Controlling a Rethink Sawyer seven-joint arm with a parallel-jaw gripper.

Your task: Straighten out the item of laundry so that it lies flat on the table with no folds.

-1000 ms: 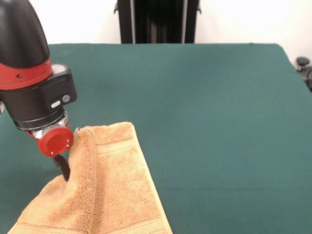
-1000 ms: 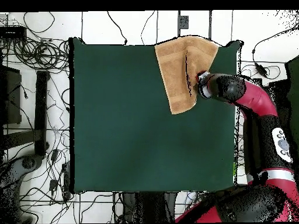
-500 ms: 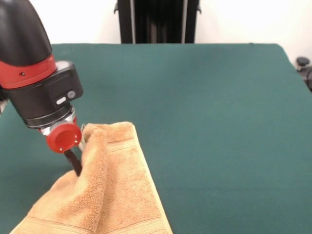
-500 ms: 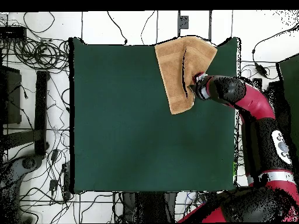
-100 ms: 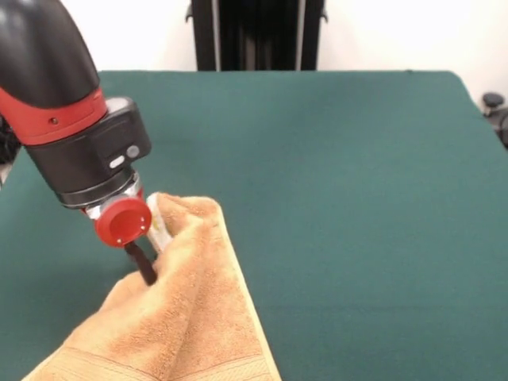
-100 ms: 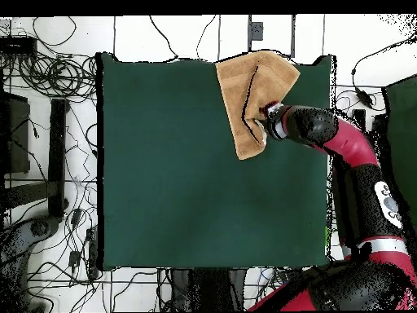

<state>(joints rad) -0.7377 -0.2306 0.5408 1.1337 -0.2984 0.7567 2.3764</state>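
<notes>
The item of laundry (image 5: 208, 317), an orange-tan terry towel, lies at the front left of the green table (image 5: 357, 198). One side of it is raised and doubled over the rest. My gripper (image 5: 148, 266) is shut on that raised edge, and a black finger (image 5: 143, 263) shows beside the cloth under the red cap. A woven border band runs along the towel's near end. From overhead, the item of laundry (image 6: 243, 90) sits at the table's (image 6: 179, 179) top right corner, with a dark fold line down it. There the gripper (image 6: 265, 114) is at its right edge.
A black stand (image 5: 258, 36) rises behind the table's far edge. In the overhead view cables (image 6: 49, 73) cover the floor around the table, and the towel's top end reaches just past the table's top edge.
The gripper has moved right in the front view, pulling the held towel edge with it. The raised flap now covers more of the towel beneath.
</notes>
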